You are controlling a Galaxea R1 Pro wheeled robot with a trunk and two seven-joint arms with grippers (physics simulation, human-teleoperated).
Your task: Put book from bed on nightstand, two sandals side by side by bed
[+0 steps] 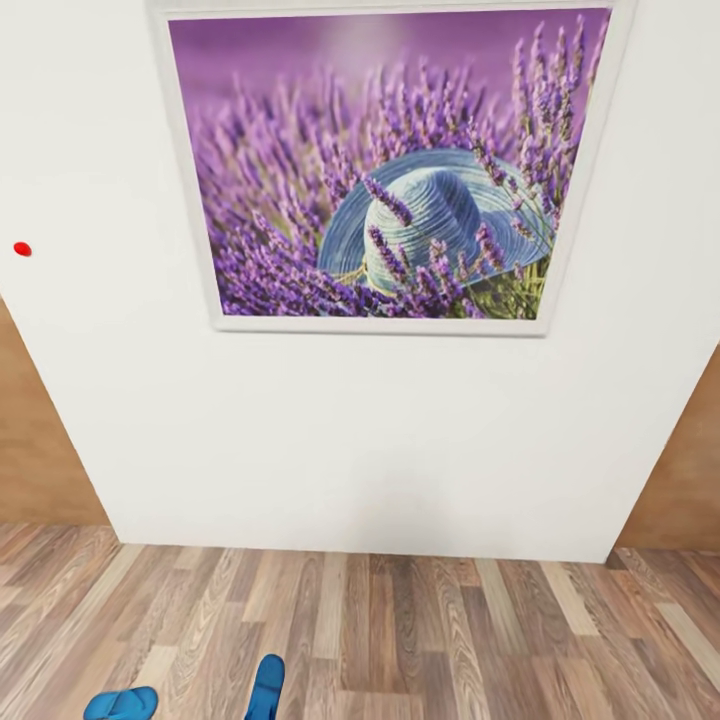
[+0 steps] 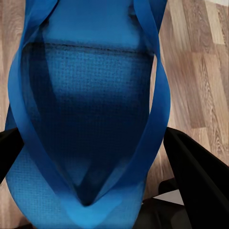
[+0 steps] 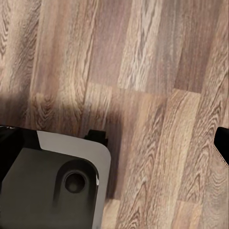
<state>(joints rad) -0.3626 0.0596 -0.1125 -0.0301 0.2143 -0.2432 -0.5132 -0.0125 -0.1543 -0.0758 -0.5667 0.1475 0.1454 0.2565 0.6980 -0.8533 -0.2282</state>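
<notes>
Two bright blue sandals show at the bottom edge of the head view. One sandal (image 1: pixel 121 704) lies flat on the wood floor. The other sandal (image 1: pixel 267 686) is held roughly flat to its right, pointing ahead. In the left wrist view this sandal (image 2: pixel 90 95) is very close, its thong straps meeting near the camera. My left gripper (image 2: pixel 95 162) is shut on it, with black fingers (image 2: pixel 198 176) on either side. A dark fingertip (image 3: pixel 222 142) of my right gripper sits far out at the frame edge over bare floor, so that gripper is open. The book, bed and nightstand are out of view.
A white wall (image 1: pixel 360 440) stands close ahead, with a framed lavender-and-hat picture (image 1: pixel 385 165) and a small red dot (image 1: pixel 22 248). Brown panels flank the wall. My grey base (image 3: pixel 52 186) rests on the plank floor (image 1: pixel 450 630).
</notes>
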